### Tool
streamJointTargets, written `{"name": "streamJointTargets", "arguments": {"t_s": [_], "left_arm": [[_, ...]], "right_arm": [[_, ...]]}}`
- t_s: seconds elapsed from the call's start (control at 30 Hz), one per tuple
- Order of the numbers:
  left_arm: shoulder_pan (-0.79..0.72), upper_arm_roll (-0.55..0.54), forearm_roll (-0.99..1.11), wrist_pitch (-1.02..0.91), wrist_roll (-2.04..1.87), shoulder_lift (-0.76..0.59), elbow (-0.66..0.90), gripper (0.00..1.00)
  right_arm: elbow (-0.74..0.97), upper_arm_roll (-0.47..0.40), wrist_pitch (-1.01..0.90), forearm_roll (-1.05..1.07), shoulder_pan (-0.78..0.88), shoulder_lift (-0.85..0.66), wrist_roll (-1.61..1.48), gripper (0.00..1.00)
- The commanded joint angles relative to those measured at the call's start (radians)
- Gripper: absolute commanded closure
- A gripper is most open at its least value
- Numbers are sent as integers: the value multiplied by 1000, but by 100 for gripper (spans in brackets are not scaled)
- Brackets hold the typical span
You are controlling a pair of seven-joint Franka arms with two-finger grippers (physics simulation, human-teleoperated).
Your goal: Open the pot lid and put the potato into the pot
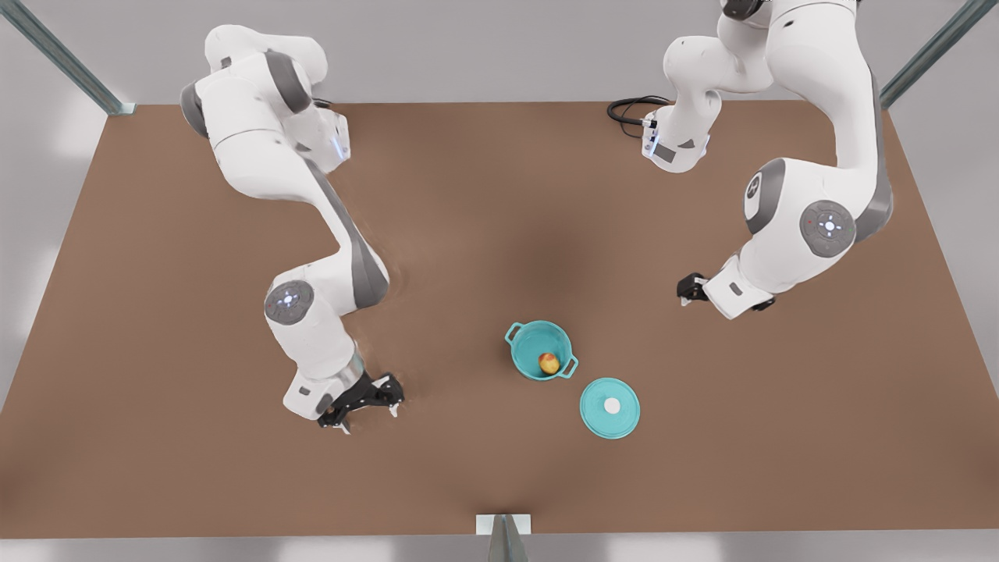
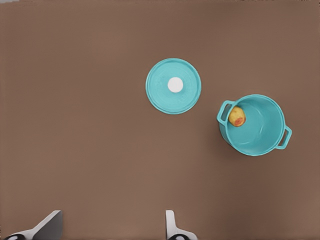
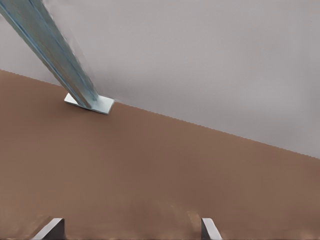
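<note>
The front view looks almost straight down from high above onto the whole flat brown worktop and both white arms. The left wrist view also faces straight down from well above, and shares with the front view the small round teal pot and the flat round teal pot lid with a white knob. The right wrist view sits low, facing across bare worktop toward a slanted grey-blue metal post and grey wall.
</note>
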Motion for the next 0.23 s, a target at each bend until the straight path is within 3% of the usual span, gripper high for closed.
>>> {"name": "streamJointTargets", "arguments": {"t_s": [0.0,0.07,0.2], "left_arm": [[-15,-1,22,0,-4,10,12,0],[-14,1,20,2,-6,14,14,0],[-14,1,22,5,-6,19,12,0]], "right_arm": [[-104,1,-341,-32,-179,-66,-206,0],[-125,2,-499,-2,-236,-107,-89,0],[-125,4,-522,-7,-234,-135,-92,0]]}}
